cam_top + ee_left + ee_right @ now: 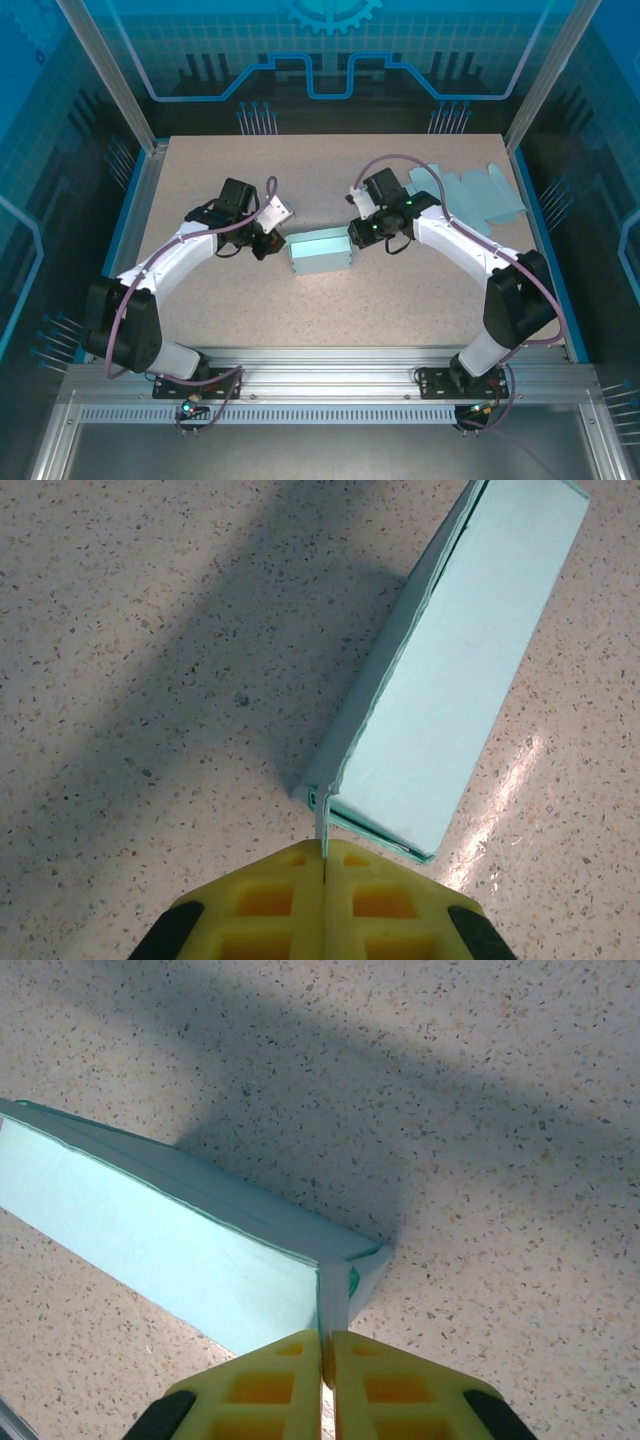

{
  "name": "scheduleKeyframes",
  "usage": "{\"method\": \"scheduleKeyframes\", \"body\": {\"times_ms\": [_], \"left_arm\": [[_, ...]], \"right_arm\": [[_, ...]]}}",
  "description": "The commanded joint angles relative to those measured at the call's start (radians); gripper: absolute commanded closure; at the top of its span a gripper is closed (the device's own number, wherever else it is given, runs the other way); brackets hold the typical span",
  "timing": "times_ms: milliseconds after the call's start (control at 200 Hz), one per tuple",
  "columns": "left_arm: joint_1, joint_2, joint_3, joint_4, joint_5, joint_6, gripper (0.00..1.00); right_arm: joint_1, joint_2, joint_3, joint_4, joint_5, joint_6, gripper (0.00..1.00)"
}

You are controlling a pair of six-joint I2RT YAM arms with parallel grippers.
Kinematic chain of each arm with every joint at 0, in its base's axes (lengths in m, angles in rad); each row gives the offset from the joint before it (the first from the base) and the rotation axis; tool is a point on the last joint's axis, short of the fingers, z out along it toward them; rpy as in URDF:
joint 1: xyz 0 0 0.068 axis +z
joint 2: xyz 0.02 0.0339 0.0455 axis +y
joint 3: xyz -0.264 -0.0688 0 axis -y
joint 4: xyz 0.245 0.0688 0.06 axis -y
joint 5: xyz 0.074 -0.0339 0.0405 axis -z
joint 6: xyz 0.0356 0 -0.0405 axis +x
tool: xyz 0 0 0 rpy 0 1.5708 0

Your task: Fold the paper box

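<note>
- Surface [300,180]: beige speckled top, blue edging L and R sides, alu rail [330,385] along near edge.
- Room: blue see-through panels [330,50] w/ circuit-style graphics at back and sides; metal posts [107,75] at far corners.
- Paper box [320,252]: pale teal, lying mid-surface btwn the two arms, long side running L–R.
- Left hand [325,865]: yellow fingers pinched tight on thin flap at box's left-end corner.
- Right hand [327,1345]: fingers closing on flap at box's right end.
- Flat teal blanks [480,195]: far-right of surface, well apart from box.
</note>
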Motion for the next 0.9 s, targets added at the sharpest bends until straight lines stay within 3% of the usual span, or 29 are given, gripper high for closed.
{"method": "scheduleKeyframes", "body": {"times_ms": [0,235,545,760,895], "left_arm": [[-0.005,-0.001,0.031,-0.020,-0.003,-0.056,0.98],[-0.027,0.006,0.035,-0.006,-0.022,-0.183,0.96],[-0.087,0.036,0.054,0.012,-0.172,-0.488,0.94],[-0.161,0.047,0.046,0.024,-0.298,-0.598,0.93],[-0.169,0.039,0.027,0.054,-0.322,-0.667,0.93]], "right_arm": [[0.014,0.006,0.001,0.017,-0.039,0.046,0.89],[0.041,0.034,0.011,0.047,-0.048,0.111,1.00],[0.096,0.066,0.031,0.041,0.023,0.140,1.00],[0.130,0.064,0.035,0.030,0.099,0.131,1.00],[0.138,0.042,0.013,0.053,0.118,0.125,1.00]]}}
